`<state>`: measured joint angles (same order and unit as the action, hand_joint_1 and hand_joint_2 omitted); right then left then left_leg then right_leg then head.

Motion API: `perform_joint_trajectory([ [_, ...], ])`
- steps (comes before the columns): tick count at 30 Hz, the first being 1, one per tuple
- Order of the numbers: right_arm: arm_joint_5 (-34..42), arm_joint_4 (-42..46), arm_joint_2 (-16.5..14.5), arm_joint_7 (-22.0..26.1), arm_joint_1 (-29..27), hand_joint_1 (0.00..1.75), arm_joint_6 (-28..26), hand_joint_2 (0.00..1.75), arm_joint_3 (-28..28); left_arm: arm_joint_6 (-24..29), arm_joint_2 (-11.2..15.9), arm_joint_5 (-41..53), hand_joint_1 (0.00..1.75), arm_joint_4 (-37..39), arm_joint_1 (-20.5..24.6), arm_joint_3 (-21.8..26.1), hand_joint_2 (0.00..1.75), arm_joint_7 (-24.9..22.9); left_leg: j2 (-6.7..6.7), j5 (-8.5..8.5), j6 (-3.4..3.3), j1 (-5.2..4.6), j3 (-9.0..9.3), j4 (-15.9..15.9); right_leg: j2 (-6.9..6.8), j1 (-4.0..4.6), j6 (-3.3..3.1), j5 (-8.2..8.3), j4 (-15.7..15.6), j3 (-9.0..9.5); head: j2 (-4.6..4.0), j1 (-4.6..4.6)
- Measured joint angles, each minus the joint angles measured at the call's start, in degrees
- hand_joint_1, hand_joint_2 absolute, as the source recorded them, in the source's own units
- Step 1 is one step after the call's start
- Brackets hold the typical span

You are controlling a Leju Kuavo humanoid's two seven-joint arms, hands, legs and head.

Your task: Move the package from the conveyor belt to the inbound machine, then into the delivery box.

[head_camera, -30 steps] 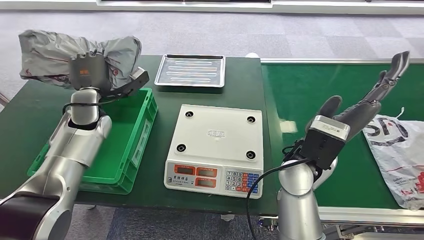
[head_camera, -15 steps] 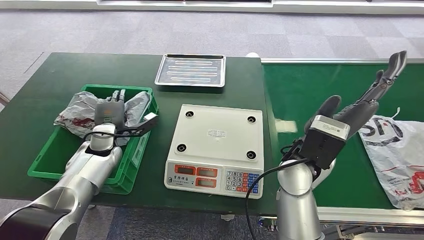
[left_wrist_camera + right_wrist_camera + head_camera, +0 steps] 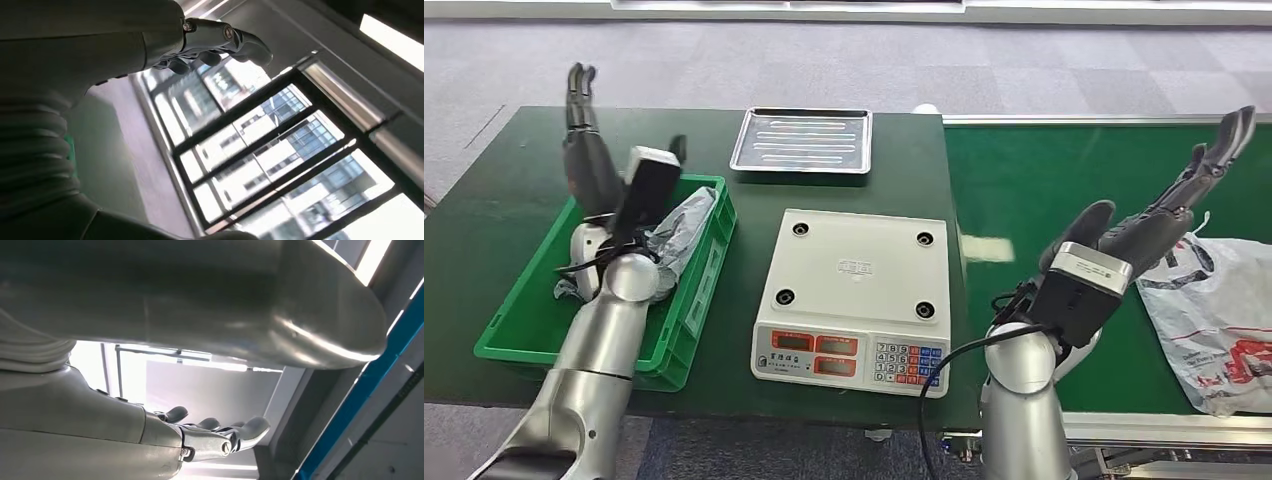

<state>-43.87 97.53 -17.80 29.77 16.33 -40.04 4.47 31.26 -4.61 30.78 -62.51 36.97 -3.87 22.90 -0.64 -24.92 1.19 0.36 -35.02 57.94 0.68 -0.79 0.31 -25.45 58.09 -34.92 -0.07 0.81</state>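
A grey plastic package (image 3: 674, 228) lies inside the green delivery box (image 3: 524, 318) at the left of the table. My left hand (image 3: 589, 150) is raised above the box's far corner, fingers straight and apart, holding nothing; its fingers (image 3: 220, 42) point up toward a window in the left wrist view. A second white package with red and black print (image 3: 1219, 305) lies on the green conveyor belt (image 3: 1044, 180) at the right. My right hand (image 3: 1164, 215) hovers over the belt just left of that package, fingers spread, empty; the same hand (image 3: 210, 435) appears in the right wrist view.
A white scale with a keypad, the inbound machine (image 3: 859, 295), sits in the middle of the table between the box and the belt. A metal tray (image 3: 802, 140) lies behind it. The table's front edge runs below the scale.
My left hand lowered the grey package into the green box, let go, and rose empty above it. The white package on the belt has shifted slightly. My right hand barely moved.
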Motion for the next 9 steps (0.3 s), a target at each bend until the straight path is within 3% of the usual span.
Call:
perform_joint_trajectory([
  [2, 0.7, 0.0, 0.1, 0.3, -0.2, 0.00, 0.0, 0.00, -0.3, -2.9, -1.6, -13.4, 0.00, -10.6, -2.9, 1.8, 0.00, 3.1, -0.12, -0.07, 0.00, -0.02, 0.02, 0.0, 0.14, 0.00, 0.00, -0.01, 0.0, -0.02, 0.00, 0.00],
  [6, 2.1, -0.3, 0.3, -0.6, -0.6, 0.00, 0.0, 0.00, -0.3, -8.9, -3.9, -23.9, 0.00, -30.4, -10.8, 3.3, 0.00, 9.9, 0.00, -0.09, 0.02, 0.03, 0.00, 0.0, -0.01, 0.09, -0.05, -0.16, 0.0, 0.03, 0.00, -0.01],
  [8, 2.8, -0.4, 0.5, -0.9, -1.0, 0.00, 0.1, 0.00, -0.1, -10.8, -4.6, -27.2, 0.00, -37.7, -14.4, 3.3, 0.87, 10.9, 0.05, -0.11, 0.04, 0.03, 0.00, 0.0, -0.09, 0.12, -0.07, -0.21, 0.0, 0.05, 0.00, -0.01],
  [9, 3.1, -0.4, 0.5, -1.0, -1.1, 0.00, 0.1, 0.00, 0.0, -11.2, -4.8, -28.0, 0.00, -39.3, -15.3, 3.3, 1.16, 11.1, 0.06, -0.11, 0.05, 0.04, 0.00, 0.0, -0.11, 0.12, -0.08, -0.22, 0.0, 0.06, 0.00, -0.01],
])
